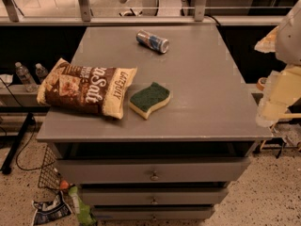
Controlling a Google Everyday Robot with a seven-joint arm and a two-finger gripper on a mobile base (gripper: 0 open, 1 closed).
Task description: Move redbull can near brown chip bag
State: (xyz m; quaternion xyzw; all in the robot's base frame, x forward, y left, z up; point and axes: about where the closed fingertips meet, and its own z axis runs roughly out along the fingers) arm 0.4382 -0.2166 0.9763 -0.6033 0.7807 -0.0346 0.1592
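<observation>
**Redbull can on its side at far end of desk, end effector off the right edge**

Grey desk (202,79) with three drawers (153,171) beneath, filling the middle of the view, all of it picture-left of the end effector (275,98).

Brown chip bag (84,89): flat on the near-left corner of the desk, white lettering up, cream ends, left end hanging over the desk's left edge. Well apart from the end effector, across nearly the whole desk width to picture-left of it.

End effector: at the right border of the view, just past the desk's right edge, about level with the desk's near half. Cream-coloured, below a white arm segment (289,36). How far open: cannot tell. Not touching anything on the desk.

Green-and-yellow sponge (149,99): green face up, just beside the bag's right end, touching or not cannot tell. Between bag and end effector, closer to the bag.

Redbull can (153,41): lying on its side on the far part of the desk, near the middle of its width. Up and picture-left of the end effector, well apart from it. Also well apart from the bag, farther back than the sponge.

Two clear plastic bottles (22,75): on a low ledge past the desk's left side, farthest from the end effector.

Crumpled litter (49,211): on the speckled floor, low and far picture-left of the end effector.
</observation>
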